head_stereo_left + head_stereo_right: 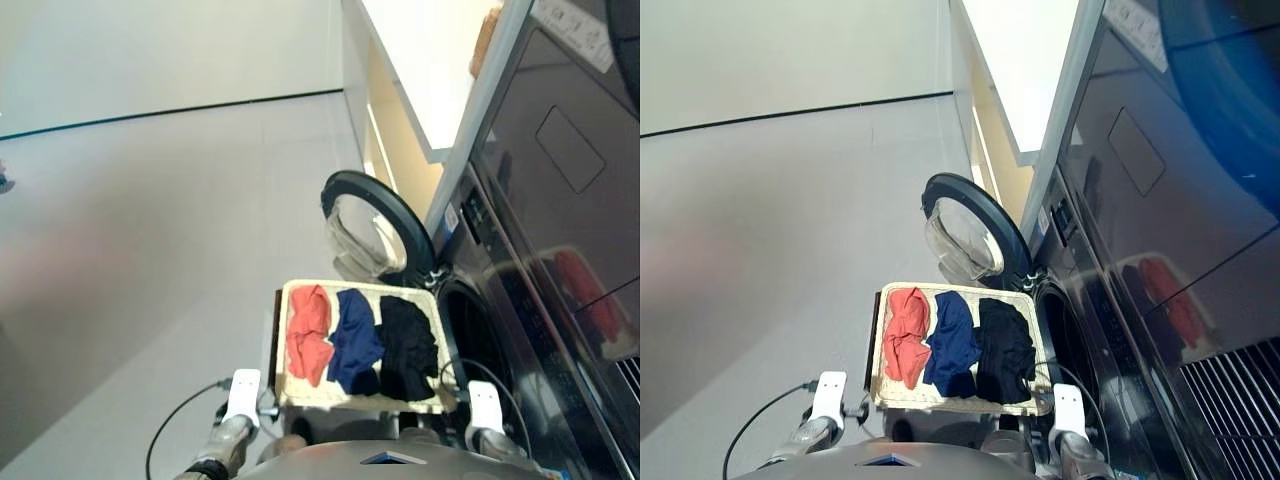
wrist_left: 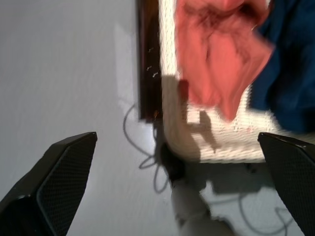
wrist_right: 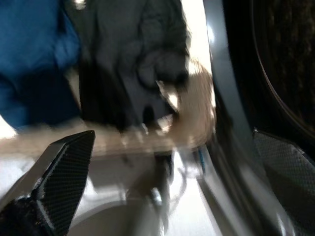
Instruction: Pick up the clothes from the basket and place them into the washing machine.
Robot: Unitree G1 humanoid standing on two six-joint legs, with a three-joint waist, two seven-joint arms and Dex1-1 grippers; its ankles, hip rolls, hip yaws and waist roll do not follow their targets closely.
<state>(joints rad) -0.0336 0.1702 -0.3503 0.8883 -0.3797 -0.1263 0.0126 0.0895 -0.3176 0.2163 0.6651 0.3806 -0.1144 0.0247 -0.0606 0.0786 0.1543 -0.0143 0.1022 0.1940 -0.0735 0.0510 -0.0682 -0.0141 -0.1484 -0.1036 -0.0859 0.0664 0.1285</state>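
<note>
Left eye view: all three clothes [image 1: 360, 342] lie in the basket [image 1: 283, 385]; no pick started. Both grippers [image 2: 177, 187] gape empty. Next: right gripper [image 3: 172, 187] descends onto the black garment [image 1: 408, 345].

Had grey metallic forearms with white rectangular wrist blocks [image 1: 243, 395], a thin black cable [image 1: 175, 420] looping off the left arm, and black carbon-weave-textured claw fingers [image 2: 64, 172].

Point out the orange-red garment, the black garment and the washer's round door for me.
orange-red garment [image 1: 309, 333]: left eye view, middle of the cloth.
black garment [image 1: 407, 345]: left eye view, middle of the cloth.
round door [image 1: 352, 232]: left eye view, its glass pane.
</note>
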